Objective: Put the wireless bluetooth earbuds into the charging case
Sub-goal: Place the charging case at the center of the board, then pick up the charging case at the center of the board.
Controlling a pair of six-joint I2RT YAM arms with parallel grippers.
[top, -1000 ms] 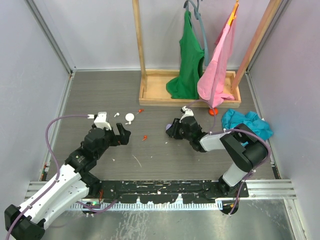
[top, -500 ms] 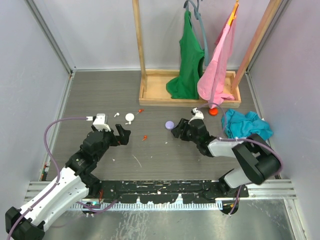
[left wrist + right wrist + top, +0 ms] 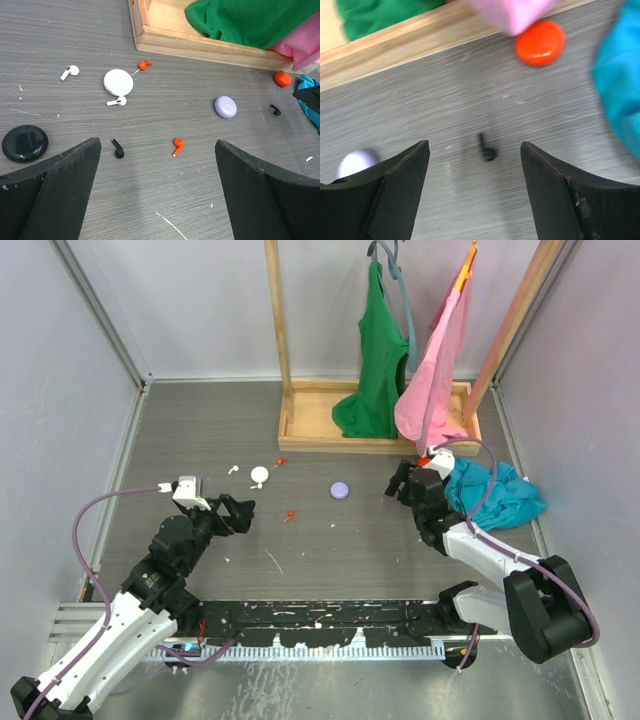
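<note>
The right gripper [image 3: 474,145], fingers spread and empty, is hovering over a tiny black stemmed plastic earbud [image 3: 487,149] lying on the grey table [image 3: 435,95], at seven o'clock from a round red case [image 3: 540,42]. Likely next: moving on past it to the red case. The left gripper [image 3: 157,144] is gaping wide, empty.

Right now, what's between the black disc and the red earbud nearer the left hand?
A black earbud sits between the black disc and that red earbud, touching neither; left wrist view shows it.
</note>
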